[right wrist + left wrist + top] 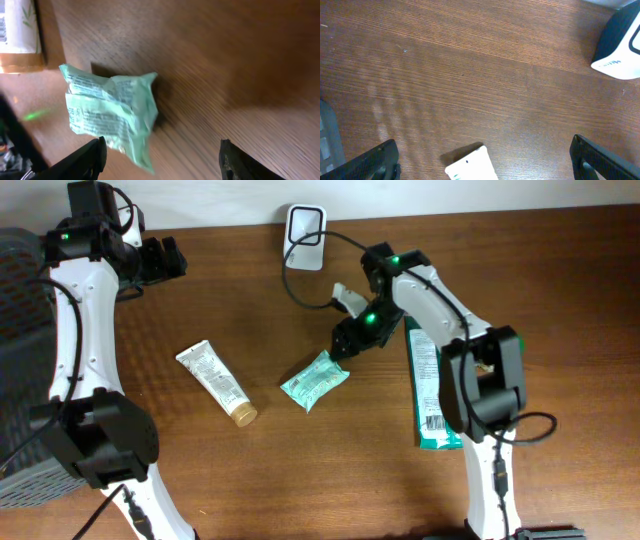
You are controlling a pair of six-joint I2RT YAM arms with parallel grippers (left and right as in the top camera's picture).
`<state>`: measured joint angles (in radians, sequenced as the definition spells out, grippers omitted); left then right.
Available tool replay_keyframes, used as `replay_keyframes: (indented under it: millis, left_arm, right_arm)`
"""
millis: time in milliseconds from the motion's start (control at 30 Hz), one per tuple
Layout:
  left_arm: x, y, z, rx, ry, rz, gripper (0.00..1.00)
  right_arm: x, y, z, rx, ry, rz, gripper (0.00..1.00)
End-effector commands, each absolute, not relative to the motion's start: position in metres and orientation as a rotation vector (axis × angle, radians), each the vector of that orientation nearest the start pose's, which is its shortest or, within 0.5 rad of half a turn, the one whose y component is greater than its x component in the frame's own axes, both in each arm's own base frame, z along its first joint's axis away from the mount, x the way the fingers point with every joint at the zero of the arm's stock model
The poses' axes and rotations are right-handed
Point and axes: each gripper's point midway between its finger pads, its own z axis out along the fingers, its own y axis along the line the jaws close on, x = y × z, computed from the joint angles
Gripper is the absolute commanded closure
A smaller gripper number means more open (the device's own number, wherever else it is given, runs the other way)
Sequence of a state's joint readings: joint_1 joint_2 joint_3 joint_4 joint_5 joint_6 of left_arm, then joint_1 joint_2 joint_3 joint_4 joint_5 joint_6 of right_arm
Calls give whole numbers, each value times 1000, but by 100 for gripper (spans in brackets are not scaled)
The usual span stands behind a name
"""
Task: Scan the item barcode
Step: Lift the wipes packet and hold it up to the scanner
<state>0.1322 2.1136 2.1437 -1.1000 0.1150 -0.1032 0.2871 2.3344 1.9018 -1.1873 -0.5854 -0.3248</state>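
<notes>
1. Right gripper (161, 157): jaws spread wide, empty, just beside mint-green crinkled foil packet (314, 380).
2. Packet: flat mid-table, right of white gold-capped plastic tube (215, 382).
3. Left gripper (485, 162): far left, jaws wide, empty.

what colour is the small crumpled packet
The packet is mint green with dark print, clearest in the right wrist view.

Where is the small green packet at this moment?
In the overhead view the green packet lies on the table near its middle, between the white tube to its left and the long green package to its right.
</notes>
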Motion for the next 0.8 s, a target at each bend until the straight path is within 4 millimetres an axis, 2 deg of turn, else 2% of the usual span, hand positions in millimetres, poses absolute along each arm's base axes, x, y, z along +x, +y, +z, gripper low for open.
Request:
replay_keyframes:
  millis: [0,100,300,367,433,500,533,567,600,667,700,767]
  left_arm:
    - [515,50,191,-281,2625,-142,1]
    - [515,50,191,-281,2625,-142,1]
    - [515,50,191,-281,2625,-142,1]
    - [515,50,191,-281,2625,-142,1]
    - [515,50,191,-281,2625,-142,1]
    - [515,50,191,-281,2625,-142,1]
    - [515,50,191,-281,2625,-142,1]
    - [515,50,191,-281,2625,-142,1]
    - [515,50,191,-281,2625,-142,1]
    - [515,50,191,-281,2625,-142,1]
    - [515,50,191,-281,2625,-142,1]
    - [515,50,191,-281,2625,-142,1]
  right_arm:
    - [381,242,25,-993,2873,1056,31]
    - [370,252,11,-1002,2900,1121,34]
    - [347,264,-5,-1027,2937,1176,52]
    - [343,265,-11,-1029,2943,1177,71]
    - [343,265,-12,-998,2962,1177,83]
    - [348,263,-4,-974,2957,1181,96]
    - [354,261,7,-961,2946,1183,96]
    - [366,259,34,-938,2909,1189,96]
    - [372,259,51,-937,2875,1206,96]
    - [386,258,97,-938,2776,1220,96]
    - [397,257,125,-939,2713,1204,96]
    - [414,256,167,-948,2603,1143,96]
